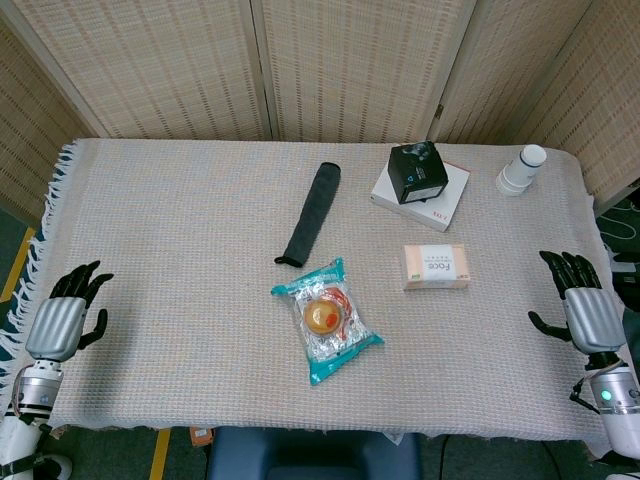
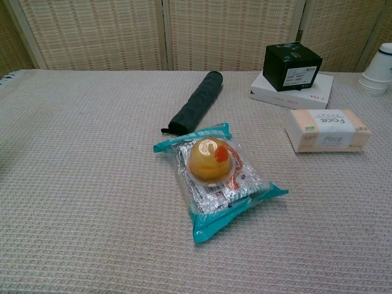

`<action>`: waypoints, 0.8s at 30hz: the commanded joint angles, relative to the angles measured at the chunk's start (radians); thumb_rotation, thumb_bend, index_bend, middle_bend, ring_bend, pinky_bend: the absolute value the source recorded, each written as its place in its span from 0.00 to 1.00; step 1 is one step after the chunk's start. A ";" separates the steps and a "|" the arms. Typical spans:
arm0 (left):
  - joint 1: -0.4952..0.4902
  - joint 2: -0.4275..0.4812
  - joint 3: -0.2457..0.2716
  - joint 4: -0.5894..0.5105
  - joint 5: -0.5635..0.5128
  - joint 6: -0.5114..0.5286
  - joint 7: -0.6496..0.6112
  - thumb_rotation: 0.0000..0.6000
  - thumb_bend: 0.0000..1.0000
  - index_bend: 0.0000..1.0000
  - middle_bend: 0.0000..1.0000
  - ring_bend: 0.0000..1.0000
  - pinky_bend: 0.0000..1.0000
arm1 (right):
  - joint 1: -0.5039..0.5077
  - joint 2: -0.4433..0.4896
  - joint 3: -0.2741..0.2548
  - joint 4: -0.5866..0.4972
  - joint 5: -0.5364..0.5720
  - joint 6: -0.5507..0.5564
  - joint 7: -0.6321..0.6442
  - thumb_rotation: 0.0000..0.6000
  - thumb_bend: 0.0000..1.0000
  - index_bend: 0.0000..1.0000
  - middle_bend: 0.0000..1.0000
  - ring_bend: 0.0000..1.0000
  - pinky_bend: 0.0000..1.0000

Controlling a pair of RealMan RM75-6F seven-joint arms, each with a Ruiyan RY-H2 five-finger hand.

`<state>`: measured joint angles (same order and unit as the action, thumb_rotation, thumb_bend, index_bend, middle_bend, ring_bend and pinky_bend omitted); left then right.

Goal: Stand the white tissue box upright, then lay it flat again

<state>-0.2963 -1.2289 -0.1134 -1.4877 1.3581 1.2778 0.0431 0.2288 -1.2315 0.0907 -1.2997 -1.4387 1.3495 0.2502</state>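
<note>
The tissue box lies flat on the tabletop, right of the teal snack packet. The left hand and right hand sit at opposite edges, fingers spread, holding nothing.

The pale beige woven cloth on the tabletop has a fine grid weave and a white fringe. The peach-and-white soft tissue pack carries grey lettering and a small green mark. The clear snack packet with teal edges shows an orange-yellow round cake. The rolled dark grey cloth is plain. The black cube box sits on a flat white box with red print.
</note>
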 commanded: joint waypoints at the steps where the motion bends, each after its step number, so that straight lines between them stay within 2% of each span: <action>1: -0.003 0.006 0.002 -0.006 -0.007 -0.012 0.006 1.00 0.55 0.19 0.00 0.00 0.12 | 0.000 -0.002 0.006 0.004 0.003 -0.002 0.010 1.00 0.21 0.01 0.08 0.04 0.00; 7: 0.004 0.026 0.001 -0.033 0.012 0.011 -0.016 1.00 0.55 0.19 0.00 0.00 0.12 | 0.011 -0.011 0.006 -0.011 -0.007 -0.016 0.001 1.00 0.21 0.01 0.08 0.04 0.00; 13: 0.015 0.045 0.003 -0.046 0.036 0.037 -0.055 1.00 0.55 0.19 0.00 0.00 0.12 | 0.068 -0.048 0.038 -0.036 -0.001 -0.063 -0.043 1.00 0.21 0.00 0.08 0.04 0.00; 15: 0.017 0.050 0.003 -0.050 0.038 0.041 -0.061 1.00 0.55 0.19 0.00 0.00 0.12 | 0.107 -0.059 0.048 -0.048 0.013 -0.120 -0.085 1.00 0.21 0.00 0.08 0.04 0.00; 19: 0.021 0.058 0.002 -0.059 0.043 0.052 -0.069 1.00 0.55 0.19 0.00 0.00 0.12 | 0.218 -0.065 0.081 -0.098 0.094 -0.309 -0.229 1.00 0.21 0.00 0.08 0.04 0.00; 24: 0.025 0.067 0.002 -0.070 0.037 0.051 -0.067 1.00 0.55 0.19 0.00 0.00 0.12 | 0.369 -0.098 0.115 -0.130 0.279 -0.542 -0.463 1.00 0.21 0.00 0.08 0.04 0.00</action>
<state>-0.2719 -1.1626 -0.1116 -1.5568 1.3961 1.3298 -0.0250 0.4851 -1.3012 0.1736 -1.3960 -1.2887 0.9573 -0.0614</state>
